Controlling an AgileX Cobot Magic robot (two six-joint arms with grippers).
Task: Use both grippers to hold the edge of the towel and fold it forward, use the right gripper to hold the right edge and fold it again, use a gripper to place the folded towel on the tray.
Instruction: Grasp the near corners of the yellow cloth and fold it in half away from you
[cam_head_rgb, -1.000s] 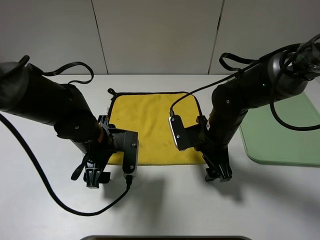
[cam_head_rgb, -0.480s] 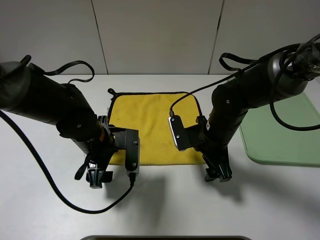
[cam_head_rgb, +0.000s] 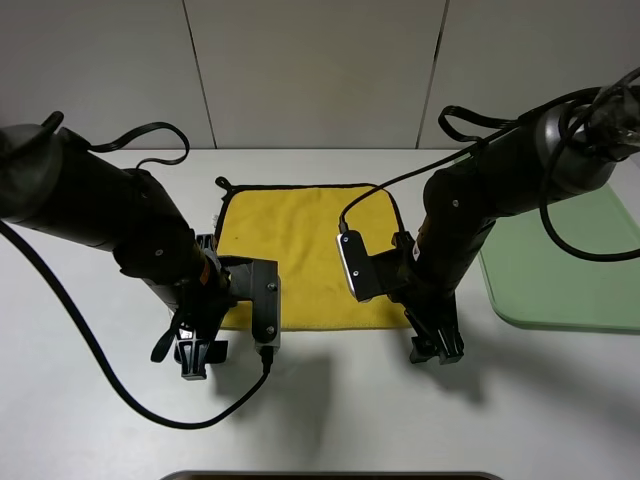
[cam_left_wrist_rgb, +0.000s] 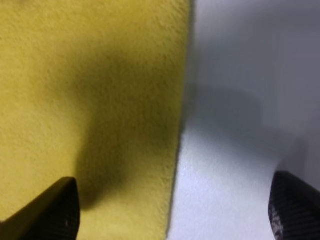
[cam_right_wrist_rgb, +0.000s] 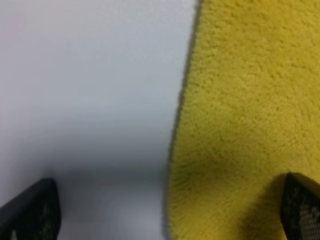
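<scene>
The yellow towel (cam_head_rgb: 300, 240) lies flat on the white table, its black loop (cam_head_rgb: 222, 184) at the far left corner. My left gripper (cam_head_rgb: 197, 352) points down at the towel's near left corner. In the left wrist view the towel (cam_left_wrist_rgb: 85, 100) fills one side, and the open left gripper (cam_left_wrist_rgb: 172, 210) straddles its edge (cam_left_wrist_rgb: 182, 110), one fingertip (cam_left_wrist_rgb: 50, 210) over cloth. My right gripper (cam_head_rgb: 437, 347) hangs at the near right corner. The right wrist view shows the right gripper (cam_right_wrist_rgb: 167, 210) open across the towel's edge (cam_right_wrist_rgb: 180, 115). The pale green tray (cam_head_rgb: 580, 270) sits at the right.
Black cables loop from both arms over the white table (cam_head_rgb: 330, 400). A dark rounded object (cam_head_rgb: 330, 476) shows at the table's front edge. A grey panelled wall stands behind the table.
My left arm has shifted slightly right and toward the front edge. The right arm and the towel have not moved.
</scene>
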